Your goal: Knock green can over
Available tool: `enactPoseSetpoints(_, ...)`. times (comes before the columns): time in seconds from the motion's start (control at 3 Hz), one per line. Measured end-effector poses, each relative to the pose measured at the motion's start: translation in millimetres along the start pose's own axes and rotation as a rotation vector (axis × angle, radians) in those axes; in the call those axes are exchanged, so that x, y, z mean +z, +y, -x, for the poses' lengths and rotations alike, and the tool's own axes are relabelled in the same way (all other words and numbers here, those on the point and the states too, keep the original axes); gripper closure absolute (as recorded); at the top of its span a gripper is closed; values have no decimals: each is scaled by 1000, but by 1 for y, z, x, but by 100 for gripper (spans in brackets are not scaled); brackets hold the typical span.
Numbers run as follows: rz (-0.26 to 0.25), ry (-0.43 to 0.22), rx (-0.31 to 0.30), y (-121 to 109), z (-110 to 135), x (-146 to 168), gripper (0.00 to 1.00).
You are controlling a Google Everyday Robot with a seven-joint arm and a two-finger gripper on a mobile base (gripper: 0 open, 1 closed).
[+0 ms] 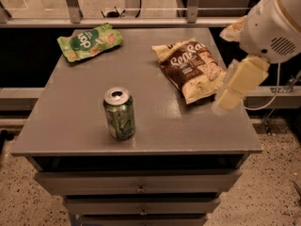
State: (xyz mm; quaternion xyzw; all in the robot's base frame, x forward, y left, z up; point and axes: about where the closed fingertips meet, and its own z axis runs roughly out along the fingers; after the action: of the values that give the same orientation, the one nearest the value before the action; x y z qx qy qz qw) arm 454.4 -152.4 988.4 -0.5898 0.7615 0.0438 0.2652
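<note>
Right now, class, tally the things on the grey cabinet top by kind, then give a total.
Drink cans: 1, the green can
Snack bags: 2, green bag and brown bag
Total: 3
Claw: by the right edge of the cabinet top, not counted.

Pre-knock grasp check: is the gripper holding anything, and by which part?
Nothing held. The gripper hangs at the right edge of the table, apart from the upright green can.

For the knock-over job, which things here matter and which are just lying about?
Part of the job:
green can, upright near the table's front edge
gripper, at the table's right edge, apart from the can

Just lying about:
green snack bag, far left corner
brown chip bag, right side
</note>
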Motion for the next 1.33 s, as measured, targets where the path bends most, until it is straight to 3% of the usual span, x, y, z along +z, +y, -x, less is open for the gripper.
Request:
enactPoseSetpoints(0.33, 17, -190, 0, 9, 50, 13, 0)
enactPoseSetpoints(0.67, 34, -326, -24, 23, 90, 34, 0)
enactPoseSetpoints(1.33, 95, -481, -56, 49, 126, 98, 0)
